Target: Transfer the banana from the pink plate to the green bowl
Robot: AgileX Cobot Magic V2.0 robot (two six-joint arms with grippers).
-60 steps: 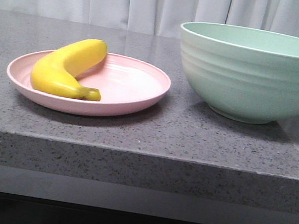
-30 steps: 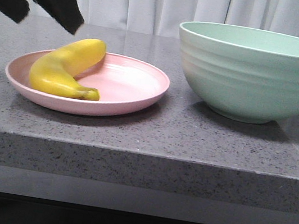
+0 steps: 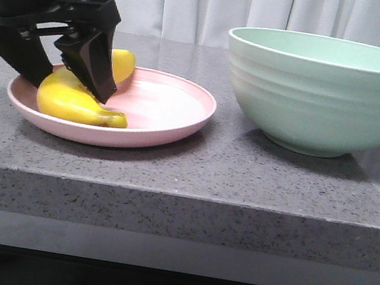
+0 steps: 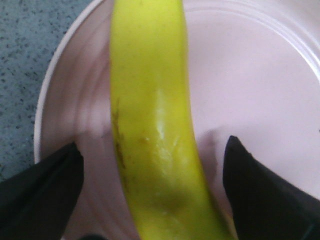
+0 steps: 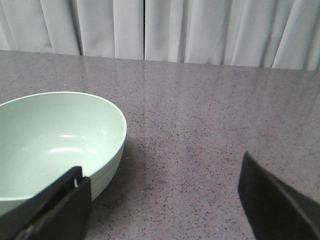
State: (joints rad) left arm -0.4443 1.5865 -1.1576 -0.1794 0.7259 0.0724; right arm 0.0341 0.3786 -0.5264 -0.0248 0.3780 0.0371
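The yellow banana (image 3: 73, 101) lies on the pink plate (image 3: 164, 120) at the left of the table. My left gripper (image 3: 66, 79) is open and has come down over the plate, one finger on each side of the banana's middle. In the left wrist view the banana (image 4: 152, 130) runs between the two black fingers (image 4: 45, 190) with a gap on each side, over the pink plate (image 4: 250, 80). The green bowl (image 3: 324, 95) stands at the right. My right gripper (image 5: 160, 200) is open and empty beside the bowl (image 5: 50, 140); it is out of the front view.
The grey speckled table (image 3: 206, 174) has its front edge close to the plate and bowl. White curtains (image 3: 219, 6) hang behind the table. Bare tabletop (image 5: 200, 145) lies in front of the right gripper.
My left arm has come into view from the upper left and dropped onto the plate, its open fingers now straddling the banana. The banana, plate and bowl have not moved.
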